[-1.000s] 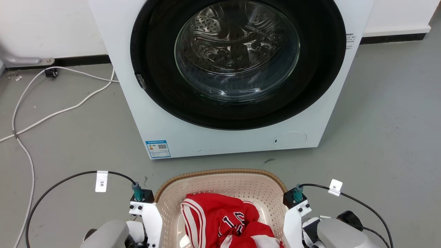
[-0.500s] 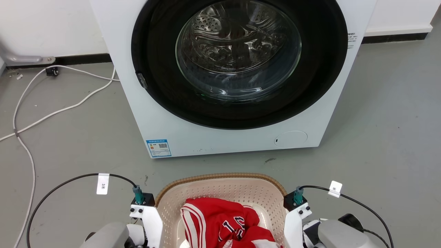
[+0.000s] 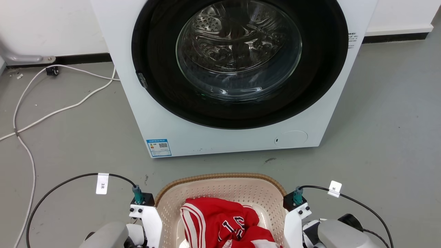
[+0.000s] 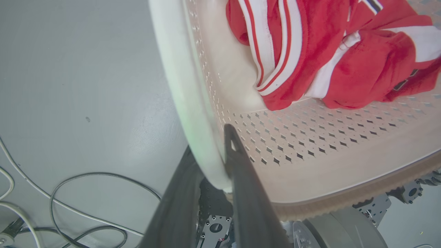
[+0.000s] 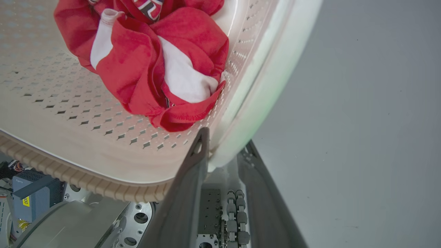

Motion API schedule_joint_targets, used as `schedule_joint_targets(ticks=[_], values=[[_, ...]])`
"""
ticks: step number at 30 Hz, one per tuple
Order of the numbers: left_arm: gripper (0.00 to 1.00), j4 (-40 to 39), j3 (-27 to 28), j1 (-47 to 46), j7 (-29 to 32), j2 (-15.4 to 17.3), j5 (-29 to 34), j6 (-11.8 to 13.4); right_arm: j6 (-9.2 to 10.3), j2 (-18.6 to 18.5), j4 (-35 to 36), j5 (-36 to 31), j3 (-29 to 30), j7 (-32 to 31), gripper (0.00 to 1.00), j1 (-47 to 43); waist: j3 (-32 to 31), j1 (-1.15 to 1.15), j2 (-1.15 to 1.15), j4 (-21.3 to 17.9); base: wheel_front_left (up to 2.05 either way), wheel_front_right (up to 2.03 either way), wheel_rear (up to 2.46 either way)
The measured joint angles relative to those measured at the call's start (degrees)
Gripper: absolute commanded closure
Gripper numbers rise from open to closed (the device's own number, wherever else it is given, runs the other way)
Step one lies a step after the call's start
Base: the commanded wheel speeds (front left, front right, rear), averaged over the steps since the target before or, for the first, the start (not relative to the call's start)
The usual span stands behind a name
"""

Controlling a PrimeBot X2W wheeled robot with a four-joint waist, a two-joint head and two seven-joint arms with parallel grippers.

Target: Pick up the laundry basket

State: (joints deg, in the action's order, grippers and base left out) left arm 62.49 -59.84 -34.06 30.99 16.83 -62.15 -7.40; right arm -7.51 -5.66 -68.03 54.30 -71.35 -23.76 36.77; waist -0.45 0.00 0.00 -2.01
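The laundry basket (image 3: 224, 186), cream-white with a brown woven rim, sits at the bottom centre of the head view between my two wrists. A red and white jersey (image 3: 218, 220) lies crumpled inside it. In the left wrist view my left gripper (image 4: 208, 144) is shut on the basket's white side handle (image 4: 182, 86), one dark finger on each side. My right gripper (image 5: 225, 141) clamps the opposite white handle (image 5: 265, 79) the same way. The near end of the basket is cut off by the head view's bottom edge.
A white front-loading washing machine (image 3: 172, 131) with its round glass door shut stands just beyond the basket. White cables (image 3: 51, 112) trail over the grey floor at the left. Black cables (image 3: 62, 182) loop from both wrists. Bare floor lies to the right.
The basket and both wrists have slipped slightly lower in the head view, and the washer has shifted a few pixels. Both grips look unchanged.
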Motion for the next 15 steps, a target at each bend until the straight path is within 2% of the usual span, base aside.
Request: schedule_joint_targets(ticks=[15], values=[[1.0,0.4,-2.7,-0.6,-0.9,0.1,-2.3,0.0,0.0,0.0,-0.1,1.2,-1.3,0.0,1.0,0.3,0.3,0.0,0.0,-0.1,0.0,0.0,0.0]])
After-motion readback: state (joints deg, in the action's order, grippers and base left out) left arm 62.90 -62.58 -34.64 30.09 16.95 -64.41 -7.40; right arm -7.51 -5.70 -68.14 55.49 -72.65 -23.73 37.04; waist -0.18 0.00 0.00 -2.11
